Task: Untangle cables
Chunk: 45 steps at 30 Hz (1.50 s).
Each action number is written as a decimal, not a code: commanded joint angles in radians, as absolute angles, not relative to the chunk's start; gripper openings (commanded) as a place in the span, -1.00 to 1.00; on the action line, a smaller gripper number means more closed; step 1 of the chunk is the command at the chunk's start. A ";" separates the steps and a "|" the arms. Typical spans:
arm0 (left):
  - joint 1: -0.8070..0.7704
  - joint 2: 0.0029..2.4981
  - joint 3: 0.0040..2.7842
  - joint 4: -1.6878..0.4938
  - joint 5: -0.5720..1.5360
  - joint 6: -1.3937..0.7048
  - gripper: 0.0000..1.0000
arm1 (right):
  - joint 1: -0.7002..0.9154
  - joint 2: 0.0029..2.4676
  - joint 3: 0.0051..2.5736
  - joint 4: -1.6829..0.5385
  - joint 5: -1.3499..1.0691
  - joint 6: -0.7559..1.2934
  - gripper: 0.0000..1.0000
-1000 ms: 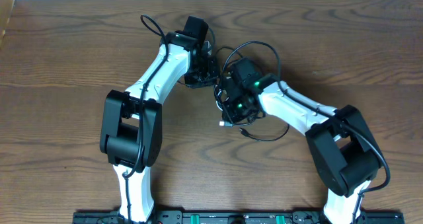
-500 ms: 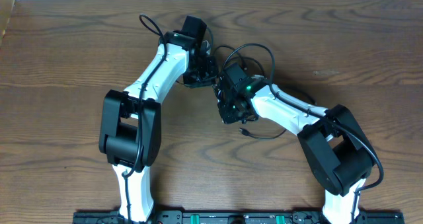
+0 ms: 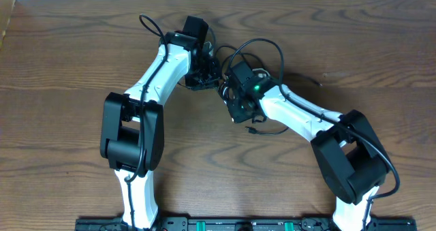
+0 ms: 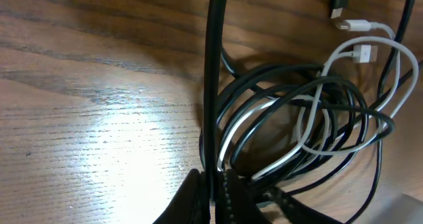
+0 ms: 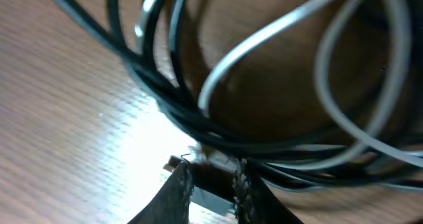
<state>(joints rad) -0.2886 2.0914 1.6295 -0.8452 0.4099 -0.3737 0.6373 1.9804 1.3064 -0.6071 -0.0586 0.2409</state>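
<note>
- Your left claw [image 4: 213,187], just left of the table's [image 3: 68,54] middle, pinches a strand of the black cable [image 4: 213,85].
- The black cable and the white cable [image 4: 301,125] lie tangled together at the table's middle.
- Your right claw [image 5: 210,184] is just right of the middle. You cannot tell if it pinches anything.

The overhead view looks straight down on the table [image 3: 68,54]; both wrist views look closely at the same cables [image 4: 310,118].
</note>
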 commanded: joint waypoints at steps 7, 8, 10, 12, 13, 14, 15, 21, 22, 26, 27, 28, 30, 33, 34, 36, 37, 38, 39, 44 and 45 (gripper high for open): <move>-0.282 2.108 1.620 -0.829 0.411 -0.355 -0.85 | 0.614 1.964 1.327 -0.613 0.042 0.216 -0.54; -0.282 2.108 1.620 -0.829 0.411 -0.355 -0.85 | 0.614 1.971 1.327 -0.614 0.041 0.216 -0.54; -0.282 2.108 1.620 -0.829 0.411 -0.355 -0.84 | 0.614 1.988 1.327 -0.614 0.030 0.216 -0.54; -0.282 2.108 1.620 -0.829 0.411 -0.355 -0.83 | 0.615 2.003 1.327 -0.614 0.008 0.216 -0.53; -0.282 2.108 1.620 -0.829 0.411 -0.355 -0.84 | 0.616 2.016 1.327 -0.613 -0.019 0.216 -0.55; -0.282 2.108 1.620 -0.829 0.411 -0.355 -0.84 | 0.618 2.019 1.327 -0.613 -0.032 0.216 -0.55; -0.282 2.108 1.620 -0.829 0.411 -0.355 -0.85 | 0.619 2.026 1.327 -0.612 -0.039 0.218 -0.56; -0.282 2.108 1.620 -0.829 0.411 -0.355 -0.84 | 0.639 2.028 1.327 -0.617 -0.037 0.232 -0.56; -0.282 2.108 1.620 -0.829 0.411 -0.355 -0.84 | 0.640 2.028 1.327 -0.619 -0.037 0.232 -0.56; -0.282 2.108 1.620 -0.828 0.407 -0.355 -0.84 | 0.641 2.027 1.327 -0.641 -0.071 0.231 -0.50; -0.282 2.108 1.620 -0.827 0.407 -0.355 -0.84 | 0.642 2.027 1.327 -0.648 -0.086 0.231 -0.48; -0.282 2.108 1.620 -0.825 0.406 -0.355 -0.80 | 0.642 2.027 1.327 -0.654 -0.089 0.231 -0.45; -0.282 2.108 1.620 -0.819 0.392 -0.355 -0.38 | 0.642 2.027 1.327 -0.656 -0.089 0.233 -0.39; -0.282 2.108 1.620 -0.808 0.373 -0.355 0.38 | 0.640 2.027 1.327 -0.654 -0.081 0.254 -0.33; -0.282 2.108 1.620 -0.805 0.373 -0.355 0.42 | 0.639 2.027 1.327 -0.653 -0.081 0.254 -0.32; -0.282 2.108 1.620 -0.802 0.373 -0.355 0.43 | 0.639 2.027 1.327 -0.646 -0.081 0.254 -0.30; -0.282 2.108 1.620 -0.801 0.373 -0.355 0.43 | 0.639 2.028 1.327 -0.641 -0.081 0.254 -0.28; -0.282 2.108 1.620 -0.801 0.373 -0.355 0.43 | 0.639 2.028 1.327 -0.638 -0.081 0.254 -0.28; -0.282 2.108 1.620 -0.802 0.373 -0.355 0.43 | 0.639 2.030 1.327 -0.636 -0.081 0.254 -0.26; -0.282 2.108 1.620 -0.804 0.373 -0.355 0.43 | 0.654 2.035 1.327 -0.654 -0.094 0.257 -0.25; -0.282 2.108 1.620 -0.805 0.373 -0.355 0.43 | 0.657 2.035 1.327 -0.654 -0.097 0.257 -0.24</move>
